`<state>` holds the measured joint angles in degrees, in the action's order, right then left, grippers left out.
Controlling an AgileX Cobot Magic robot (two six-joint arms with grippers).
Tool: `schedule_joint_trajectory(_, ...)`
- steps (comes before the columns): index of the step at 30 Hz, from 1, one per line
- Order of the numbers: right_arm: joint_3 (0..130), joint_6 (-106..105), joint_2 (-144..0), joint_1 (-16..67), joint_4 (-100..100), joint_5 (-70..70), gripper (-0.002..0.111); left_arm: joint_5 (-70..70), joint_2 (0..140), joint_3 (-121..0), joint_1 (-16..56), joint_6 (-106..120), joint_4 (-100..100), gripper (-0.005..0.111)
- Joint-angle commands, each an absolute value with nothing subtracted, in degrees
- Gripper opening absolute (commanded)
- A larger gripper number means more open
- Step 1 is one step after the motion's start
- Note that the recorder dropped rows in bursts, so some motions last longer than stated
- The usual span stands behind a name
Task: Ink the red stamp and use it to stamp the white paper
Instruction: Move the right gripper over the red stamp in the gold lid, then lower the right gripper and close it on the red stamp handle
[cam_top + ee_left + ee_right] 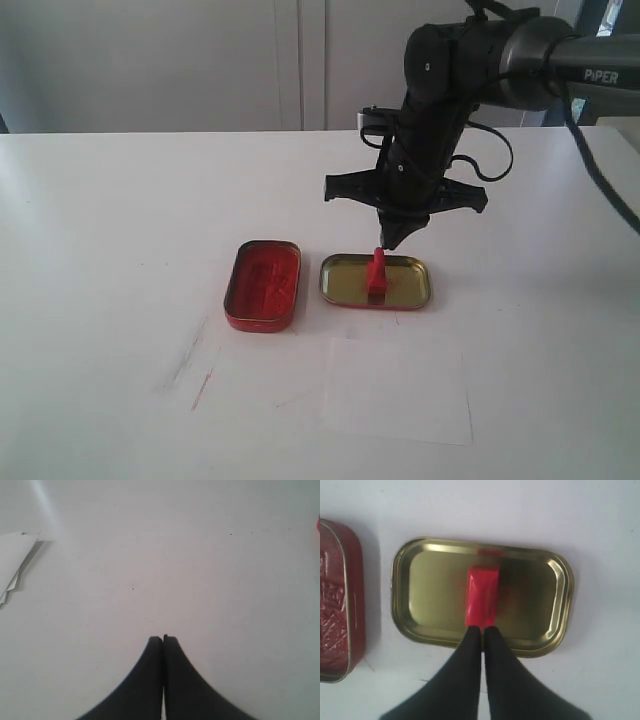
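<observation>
White paper (398,392) is laid at the near bench (120,220) edge; behind it the red stamp (376,272) is stood in a gold lid (410,285), just under the clenched right end effector (390,243); left end effector (163,640) clenched too.

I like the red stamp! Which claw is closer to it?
Right. The right claw is atop the stamp; the left claw is over the table, away from it.

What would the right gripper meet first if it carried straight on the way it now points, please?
The red stamp, standing in the gold lid directly beyond the right gripper; its closed jaws may already touch the handle, as depth is unclear.
</observation>
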<state>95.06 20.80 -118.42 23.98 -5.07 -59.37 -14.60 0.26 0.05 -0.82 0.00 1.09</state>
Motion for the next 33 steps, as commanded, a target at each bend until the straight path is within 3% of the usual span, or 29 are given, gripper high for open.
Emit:
schedule_joint_trajectory(1,95.29,21.45,-118.89,24.08,-4.68,-59.23,0.014,-14.56,0.0,0.0,-0.58,0.0,1.25,0.0)
schedule_joint_trajectory(6,95.29,21.61,-119.57,24.08,-5.27,-58.98,0.034,-14.56,0.0,0.0,-0.58,0.0,1.25,0.0)
schedule_joint_trajectory(8,95.29,21.61,-119.94,24.08,-5.27,-58.69,0.036,-14.56,0.0,0.0,-0.58,0.0,1.25,0.0)
schedule_joint_trajectory(33,95.29,22.19,-124.77,24.08,-5.37,-54.94,0.036,-14.56,0.0,0.0,-0.58,0.0,1.25,0.0)
